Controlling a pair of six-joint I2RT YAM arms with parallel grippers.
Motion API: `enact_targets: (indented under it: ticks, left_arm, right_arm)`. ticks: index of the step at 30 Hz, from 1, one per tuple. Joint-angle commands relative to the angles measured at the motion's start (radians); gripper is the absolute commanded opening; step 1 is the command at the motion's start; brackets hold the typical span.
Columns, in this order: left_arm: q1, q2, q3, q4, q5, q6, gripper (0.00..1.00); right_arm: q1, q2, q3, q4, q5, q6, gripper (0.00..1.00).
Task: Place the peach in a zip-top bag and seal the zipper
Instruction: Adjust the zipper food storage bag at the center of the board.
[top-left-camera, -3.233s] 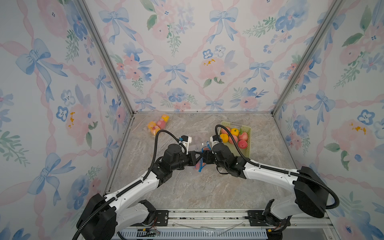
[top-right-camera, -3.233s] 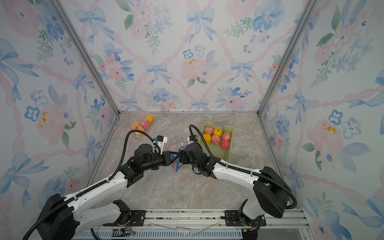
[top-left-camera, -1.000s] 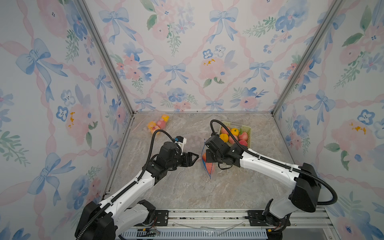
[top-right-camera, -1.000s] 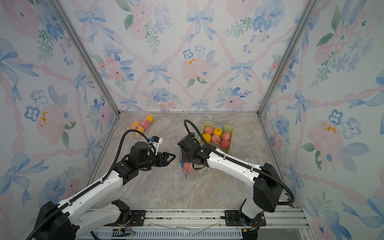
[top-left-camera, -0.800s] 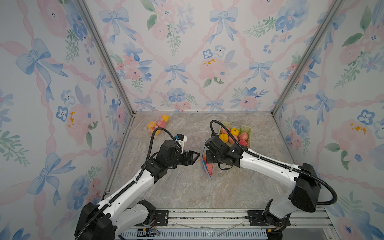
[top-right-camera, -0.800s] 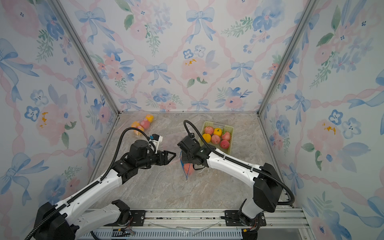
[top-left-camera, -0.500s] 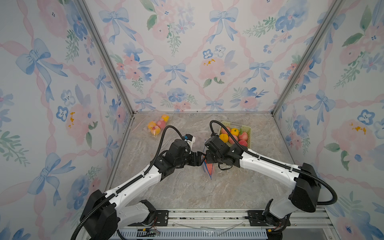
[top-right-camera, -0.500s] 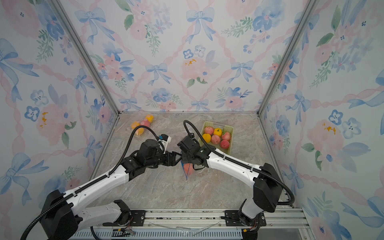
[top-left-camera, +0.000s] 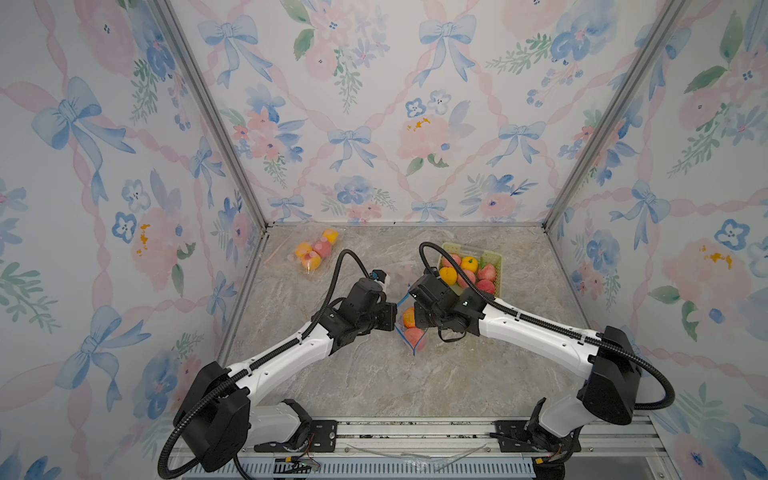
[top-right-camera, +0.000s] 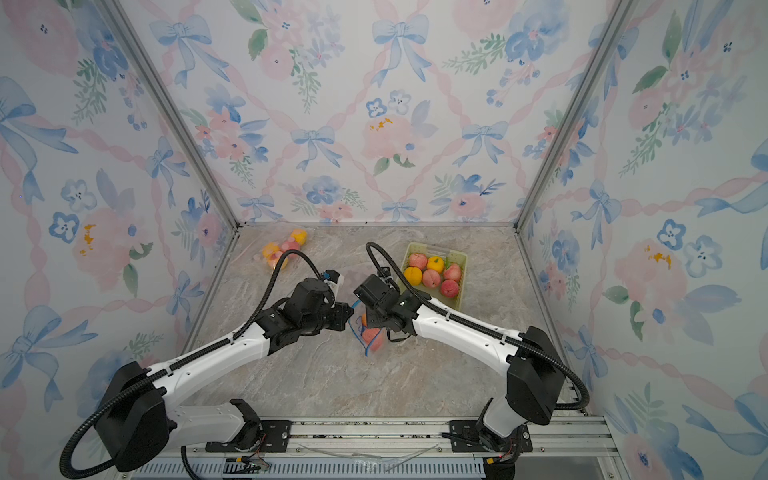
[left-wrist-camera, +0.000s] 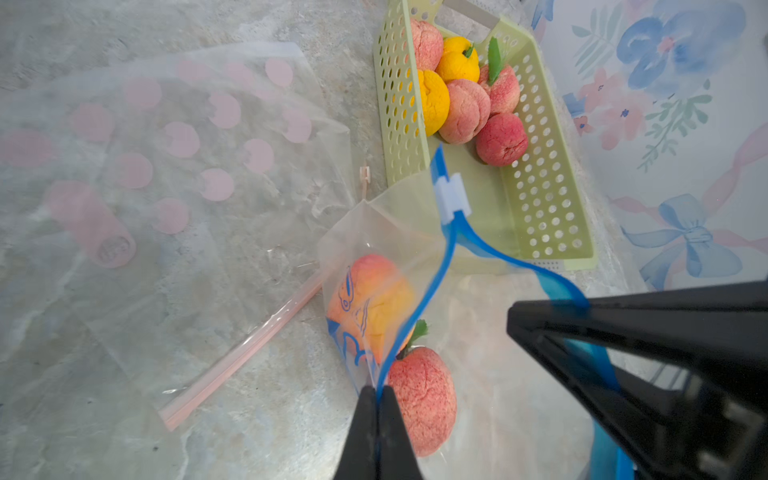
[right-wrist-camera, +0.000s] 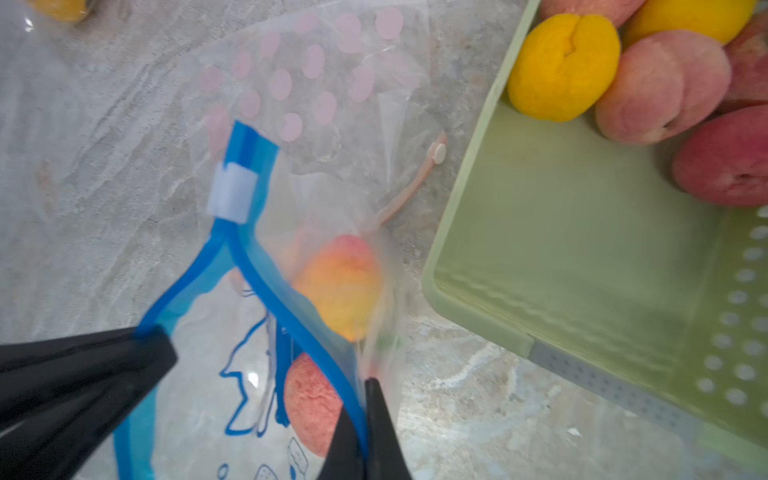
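Observation:
A clear zip-top bag (top-left-camera: 412, 337) (top-right-camera: 371, 337) with a blue zipper strip (left-wrist-camera: 419, 307) hangs just above the table between my arms. Inside it are an orange-yellow peach (left-wrist-camera: 374, 303) (right-wrist-camera: 340, 286) and a red peach (left-wrist-camera: 422, 399) (right-wrist-camera: 309, 399). My left gripper (left-wrist-camera: 377, 392) (top-left-camera: 392, 319) is shut on one lip of the blue strip. On the opposite lip my right gripper (right-wrist-camera: 365, 386) (top-right-camera: 369, 316) is shut. The mouth gapes between the two grips. The white slider (left-wrist-camera: 452, 199) (right-wrist-camera: 232, 193) sits at the strip's far end.
A green perforated basket (top-left-camera: 496, 266) (left-wrist-camera: 399, 104) with several peaches and oranges stands right behind the bag. A second clear bag with pink dots (left-wrist-camera: 166, 145) (right-wrist-camera: 316, 70) lies flat on the table. A bag of fruit (top-left-camera: 313, 251) lies at the back left corner.
My left gripper has come in from the left with its jaws open and closed on the bag's blue strip. The right gripper closed on the bag before that and has held it up since, almost unmoved.

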Motion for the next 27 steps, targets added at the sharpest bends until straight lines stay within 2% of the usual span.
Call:
enact_targets:
  ticks: [1, 10, 11, 16, 18, 21, 27]
  left_arm:
    - [-0.006, -0.049, 0.035, -0.070, -0.064, 0.046, 0.00]
    - [0.000, -0.084, 0.030, -0.098, -0.063, 0.053, 0.00]
    - [0.003, -0.085, 0.032, -0.098, -0.062, 0.054, 0.00]
    - [0.006, -0.064, 0.052, -0.098, -0.047, 0.066, 0.00]
    - [0.007, -0.053, 0.055, -0.098, -0.041, 0.067, 0.00]
    - [0.009, -0.050, 0.057, -0.098, -0.039, 0.071, 0.00]
    - [0.025, -0.054, 0.056, -0.102, -0.028, 0.072, 0.00]
  right_arm:
    - [0.013, -0.007, 0.046, -0.117, 0.097, 0.003, 0.04]
    - [0.013, 0.039, 0.078, -0.131, 0.080, -0.010, 0.09]
    - [0.013, 0.042, 0.077, -0.119, 0.063, -0.018, 0.12]
    - [0.009, 0.041, 0.070, -0.001, -0.083, -0.069, 0.40]
    - [0.000, 0.034, 0.084, 0.017, -0.131, -0.090, 0.46]
    - [-0.028, 0.010, 0.104, 0.037, -0.199, -0.132, 0.52]
    - [-0.141, -0.041, 0.136, 0.027, -0.255, -0.173, 0.55]
